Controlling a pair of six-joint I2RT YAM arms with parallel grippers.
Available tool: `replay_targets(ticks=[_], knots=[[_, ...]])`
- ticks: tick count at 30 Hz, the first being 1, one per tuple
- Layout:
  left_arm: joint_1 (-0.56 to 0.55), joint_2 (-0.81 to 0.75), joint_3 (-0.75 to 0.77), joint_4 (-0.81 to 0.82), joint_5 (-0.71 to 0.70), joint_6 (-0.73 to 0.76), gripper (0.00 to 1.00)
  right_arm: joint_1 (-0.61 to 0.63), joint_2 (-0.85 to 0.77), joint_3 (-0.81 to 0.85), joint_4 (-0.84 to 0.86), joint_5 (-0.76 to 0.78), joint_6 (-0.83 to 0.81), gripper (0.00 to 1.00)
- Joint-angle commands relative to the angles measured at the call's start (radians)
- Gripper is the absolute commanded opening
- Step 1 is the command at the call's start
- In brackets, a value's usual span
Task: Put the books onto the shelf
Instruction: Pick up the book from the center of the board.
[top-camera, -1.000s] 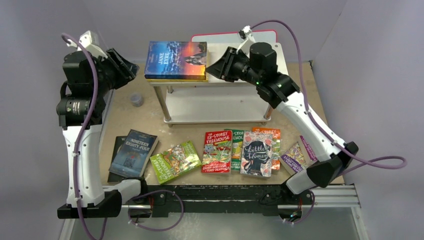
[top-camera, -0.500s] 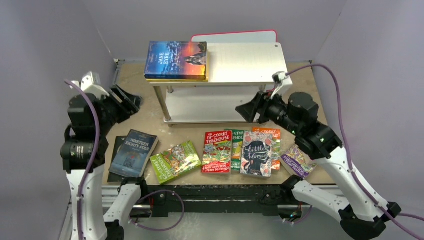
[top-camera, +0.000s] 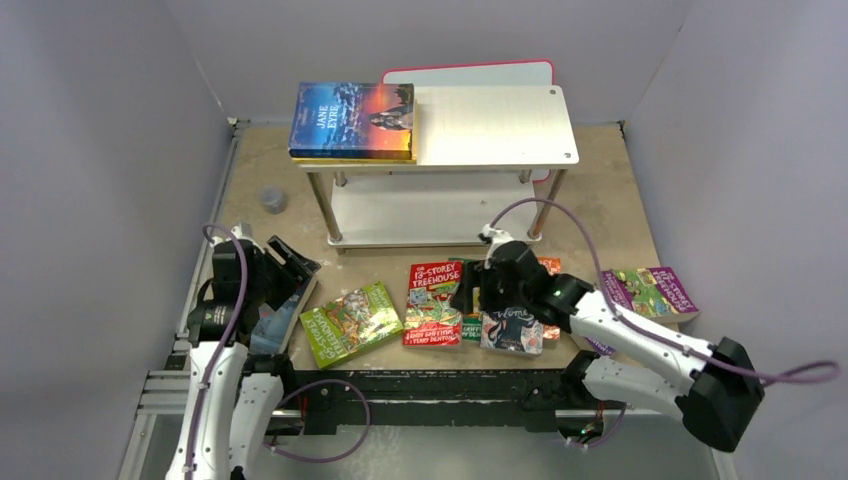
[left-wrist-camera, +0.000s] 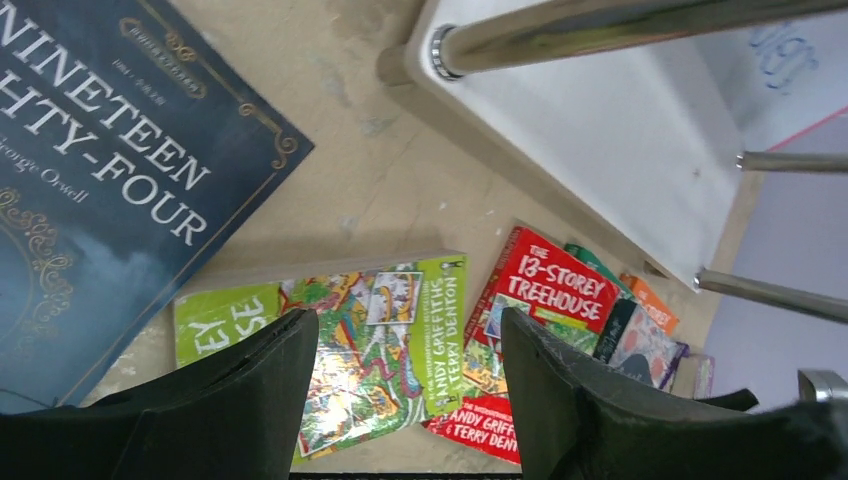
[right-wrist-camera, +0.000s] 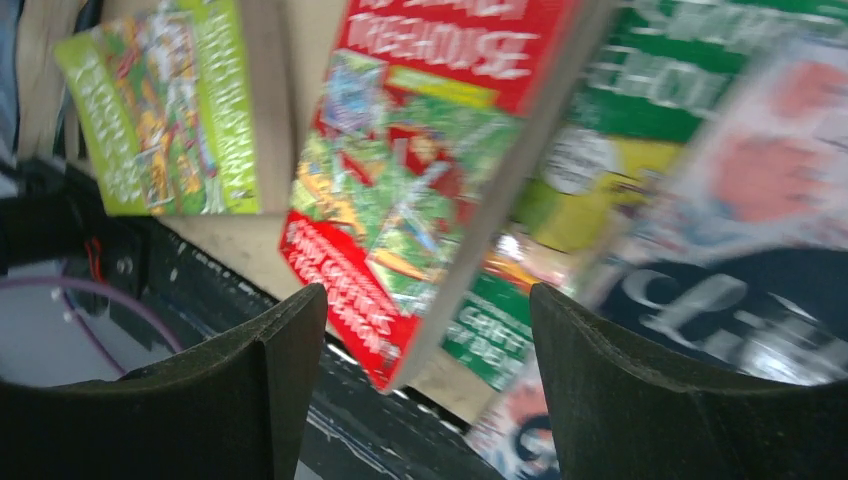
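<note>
Left hand (left-wrist-camera: 405, 322) has its fingers spread with nothing between them, and it hovers low over the table (top-camera: 600, 180), just above the dark blue Nineteen Eighty-Four (left-wrist-camera: 90, 200), with the green paperback (left-wrist-camera: 370, 340) beside that. Right hand (right-wrist-camera: 425, 295) is spread wide too and empty, right over the red 13-Storey Treehouse (right-wrist-camera: 440, 150) and Little Women (top-camera: 512, 330). Another cartoon title (top-camera: 655, 290) lies off to the right. Behind the row stands the shelf (top-camera: 500, 125), with Jane Eyre (top-camera: 352, 120) flat on the left of its top board.
</note>
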Motion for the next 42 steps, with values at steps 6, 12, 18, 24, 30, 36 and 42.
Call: replay_targets(ticks=[6, 12, 18, 24, 30, 36, 42], knots=[[-0.002, 0.132, -0.046, 0.074, -0.264, -0.103, 0.67, 0.255, 0.210, 0.077, 0.306, 0.205, 0.026, 0.75], [-0.002, 0.277, 0.032, 0.073, -0.487, -0.129, 0.68, 0.263, 0.298, 0.111, 0.498, 0.106, 0.017, 0.75], [0.044, 0.483, 0.188, 0.077, -0.647, -0.002, 0.76, 0.268, 0.379, 0.152, 0.599, 0.075, 0.055, 0.74], [0.187, 0.722, 0.287, 0.093, -0.450, 0.149, 0.77, 0.269, 0.498, 0.228, 0.660, -0.022, 0.101, 0.76], [0.378, 0.831, 0.256, 0.191, -0.211, 0.175, 0.73, 0.311, 0.676, 0.391, 0.689, 0.011, 0.197, 0.77], [0.470, 0.872, 0.224, 0.257, -0.207, 0.137, 0.63, 0.373, 0.874, 0.628, 0.632, 0.095, 0.276, 0.76], [0.514, 0.841, 0.184, 0.299, -0.202, 0.108, 0.45, 0.386, 1.048, 0.740, 0.605, 0.177, 0.309, 0.75]])
